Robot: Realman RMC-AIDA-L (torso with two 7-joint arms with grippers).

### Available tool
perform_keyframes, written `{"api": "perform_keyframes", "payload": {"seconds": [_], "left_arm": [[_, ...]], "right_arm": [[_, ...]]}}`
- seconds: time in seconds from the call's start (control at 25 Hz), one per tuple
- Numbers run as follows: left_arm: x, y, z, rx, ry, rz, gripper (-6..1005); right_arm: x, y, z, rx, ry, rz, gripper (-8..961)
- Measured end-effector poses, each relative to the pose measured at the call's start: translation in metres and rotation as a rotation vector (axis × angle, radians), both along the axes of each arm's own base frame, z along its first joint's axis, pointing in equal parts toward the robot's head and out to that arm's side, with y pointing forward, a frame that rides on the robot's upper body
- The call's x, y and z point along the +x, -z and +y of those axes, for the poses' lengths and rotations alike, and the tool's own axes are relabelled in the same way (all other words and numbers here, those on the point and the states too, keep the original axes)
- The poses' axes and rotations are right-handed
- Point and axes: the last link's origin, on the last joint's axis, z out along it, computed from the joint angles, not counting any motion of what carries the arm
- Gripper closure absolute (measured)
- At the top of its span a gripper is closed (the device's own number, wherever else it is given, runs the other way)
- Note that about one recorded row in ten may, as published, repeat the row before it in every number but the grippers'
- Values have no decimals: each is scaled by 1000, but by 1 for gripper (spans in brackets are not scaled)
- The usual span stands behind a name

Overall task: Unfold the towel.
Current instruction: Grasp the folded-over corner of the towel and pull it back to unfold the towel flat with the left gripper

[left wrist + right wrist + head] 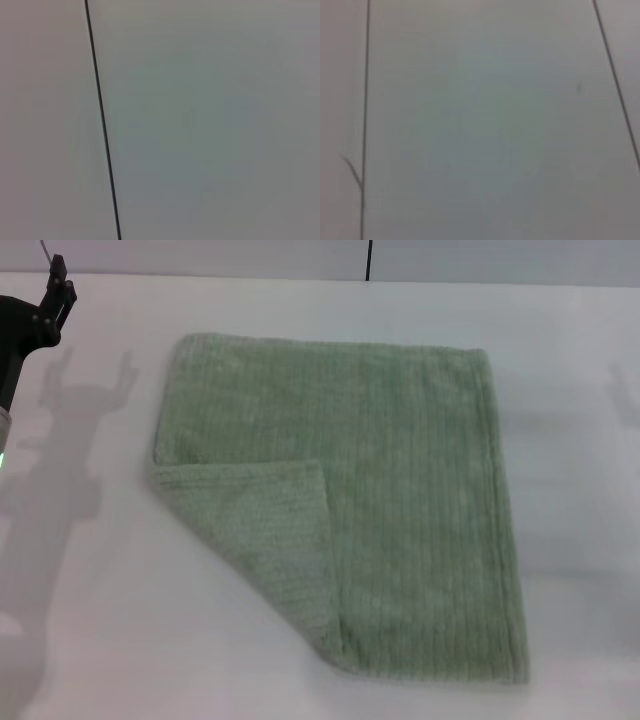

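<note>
The pale sage-green towel (400, 460) lies flat on the white table (90, 620) in the head view. Its near-left corner is folded over onto the cloth as a triangular flap (270, 540). My left gripper (60, 285) is raised at the far left, well away from the towel and holding nothing; its shadow on the table shows two spread fingers. My right gripper is out of view; only a faint shadow (620, 390) shows at the right edge. Neither wrist view shows the towel.
A pale wall with a dark vertical seam (368, 260) stands behind the table. The left wrist view shows a plain panel with one dark seam (102, 120). The right wrist view shows a panel between two seams (365, 100).
</note>
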Motion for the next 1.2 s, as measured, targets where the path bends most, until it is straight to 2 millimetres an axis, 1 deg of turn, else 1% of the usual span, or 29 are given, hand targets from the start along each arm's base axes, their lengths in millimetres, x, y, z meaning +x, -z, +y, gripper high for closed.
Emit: {"api": "perform_keyframes", "payload": {"seconds": [0.48, 0.56, 0.6, 0.64, 0.68, 0.72, 0.76, 0.8, 0.84, 0.88, 1.08, 1.12, 1.2], "left_arm": [[0, 1, -2, -2, 2, 0, 177], [0, 2, -2, -3, 4, 0, 177], [1, 2, -2, -3, 5, 0, 178], [1, 2, -2, -4, 6, -1, 178], [1, 2, -2, -4, 6, -1, 178], [1, 2, -2, -5, 8, -1, 178], [2, 3, -1, -6, 10, -2, 178], [3, 3, -1, -7, 13, -1, 178], [4, 3, 0, -8, 16, -1, 179], [4, 3, 0, -8, 16, -1, 179], [9, 5, 4, -17, 23, -10, 180], [12, 7, 7, -29, 26, -16, 180], [17, 10, 12, -59, 19, -23, 180]], "right_arm": [[-2, 3, -1, -16, -11, -13, 237], [-5, 6, 2, -35, -21, -7, 244], [-8, 9, 4, -58, -27, -9, 247], [-15, 16, 11, -124, -48, -39, 250], [-15, 16, 11, -124, -48, -39, 265], [-20, 19, 14, -157, -56, -54, 280], [-29, 22, 22, -226, -57, -65, 294], [-29, 22, 22, -226, -57, -65, 309], [-38, 22, 31, -298, -28, -57, 324], [-38, 22, 31, -298, -28, -57, 338], [-66, 20, 55, -454, 68, -98, 412], [-71, 19, 59, -476, 87, -97, 427], [-80, 14, 66, -520, 113, -74, 505]]}}
